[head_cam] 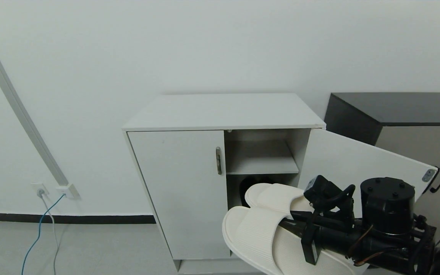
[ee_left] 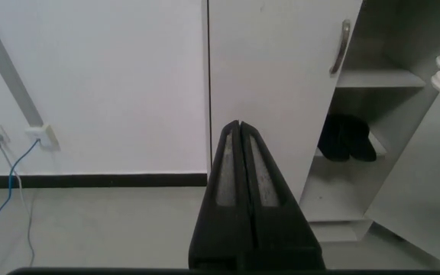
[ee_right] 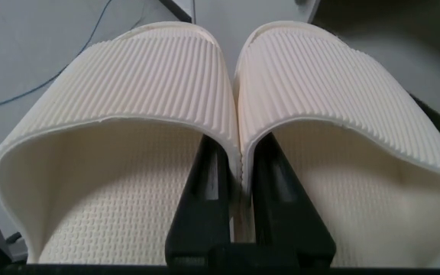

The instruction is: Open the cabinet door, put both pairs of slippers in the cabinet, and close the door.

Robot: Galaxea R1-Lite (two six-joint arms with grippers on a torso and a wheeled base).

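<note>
We record a white flat-panelled cabinet (head_cam: 224, 110) against the wall. Its left door (head_cam: 178, 191) is shut and carries a slim vertical metal handle (head_cam: 218, 160). Its right door (head_cam: 357, 164) is swung wide open. Inside the open half there is a smooth white shelf (head_cam: 260, 162). A pair of dark slippers (ee_left: 347, 138) sits side by side on a second shelf beneath it.

The cream slippers (head_cam: 254, 233) are held off the floor, in front of the open half, with their rounded toes pointing toward the lower compartment. Their straps are finely ribbed and their footbeds show a small diamond emboss. The right pincer (ee_right: 241, 179) is clamped on this pair, one dark finger inside each slipper, pressing the adjoining inner walls together.

The left pincer (ee_left: 240, 130) faces the shut door. Its two flat dark fingers are pressed together and grip nothing.
</note>
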